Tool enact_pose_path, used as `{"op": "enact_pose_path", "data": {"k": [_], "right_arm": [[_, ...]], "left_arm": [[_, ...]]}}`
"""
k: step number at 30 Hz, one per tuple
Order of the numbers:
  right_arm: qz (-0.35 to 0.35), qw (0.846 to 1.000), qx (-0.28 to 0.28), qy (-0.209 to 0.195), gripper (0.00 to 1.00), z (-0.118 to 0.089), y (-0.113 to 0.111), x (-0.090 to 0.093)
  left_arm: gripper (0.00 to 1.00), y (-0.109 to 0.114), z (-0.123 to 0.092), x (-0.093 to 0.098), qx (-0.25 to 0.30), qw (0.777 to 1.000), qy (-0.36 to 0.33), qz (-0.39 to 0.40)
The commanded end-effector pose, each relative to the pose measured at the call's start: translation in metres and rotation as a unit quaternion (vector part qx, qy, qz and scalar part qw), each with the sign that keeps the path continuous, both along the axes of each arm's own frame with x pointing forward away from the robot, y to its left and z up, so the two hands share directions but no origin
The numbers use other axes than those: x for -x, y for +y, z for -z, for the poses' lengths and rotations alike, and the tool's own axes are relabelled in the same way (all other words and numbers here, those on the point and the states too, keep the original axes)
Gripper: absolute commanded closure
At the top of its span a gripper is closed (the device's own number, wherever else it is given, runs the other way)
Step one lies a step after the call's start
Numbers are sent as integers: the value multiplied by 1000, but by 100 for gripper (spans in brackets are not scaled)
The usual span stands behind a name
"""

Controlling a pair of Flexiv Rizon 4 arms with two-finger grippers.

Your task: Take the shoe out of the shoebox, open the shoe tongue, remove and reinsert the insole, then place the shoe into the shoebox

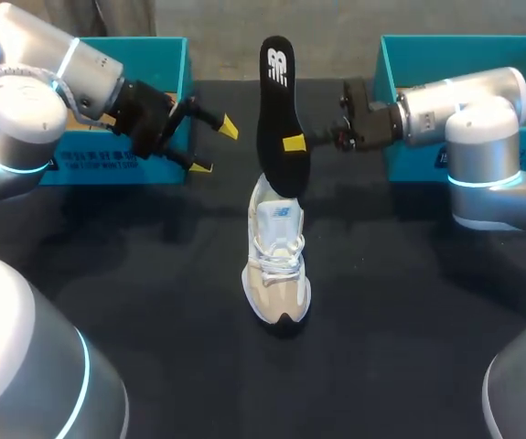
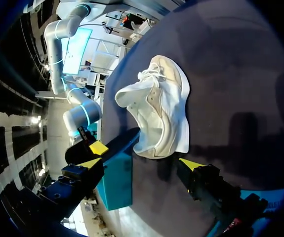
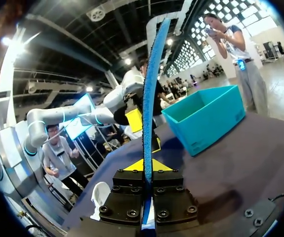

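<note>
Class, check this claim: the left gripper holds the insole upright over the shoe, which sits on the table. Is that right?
Not quite: the right gripper holds the insole, as the head view shows. The left gripper is open and empty. The insole is upright over the shoe, which sits on the table.

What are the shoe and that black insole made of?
Shoe: likely soft textile with suede-like panels, matte beige and white, with woven laces. Insole: probably foam under a matte black fabric face; it is thin, and its edge looks blue in the right wrist view.
</note>
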State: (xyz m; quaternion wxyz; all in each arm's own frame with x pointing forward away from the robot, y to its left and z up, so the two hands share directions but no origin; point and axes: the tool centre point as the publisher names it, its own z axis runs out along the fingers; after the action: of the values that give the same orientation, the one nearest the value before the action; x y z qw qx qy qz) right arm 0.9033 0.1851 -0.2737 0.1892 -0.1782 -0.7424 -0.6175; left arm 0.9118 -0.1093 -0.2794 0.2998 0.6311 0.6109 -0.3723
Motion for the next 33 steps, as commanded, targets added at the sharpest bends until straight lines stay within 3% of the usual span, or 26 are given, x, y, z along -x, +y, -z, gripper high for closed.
{"op": "enact_pose_path", "data": {"k": [1,33], "right_arm": [[3,1000,-1,1,100,3,1,3],[4,1000,-3,12,100,13,4,8]], "left_arm": [[0,-3,4,-4,-2,1000,3,1],[0,-7,17,-6,-2,1000,17,3]]}}
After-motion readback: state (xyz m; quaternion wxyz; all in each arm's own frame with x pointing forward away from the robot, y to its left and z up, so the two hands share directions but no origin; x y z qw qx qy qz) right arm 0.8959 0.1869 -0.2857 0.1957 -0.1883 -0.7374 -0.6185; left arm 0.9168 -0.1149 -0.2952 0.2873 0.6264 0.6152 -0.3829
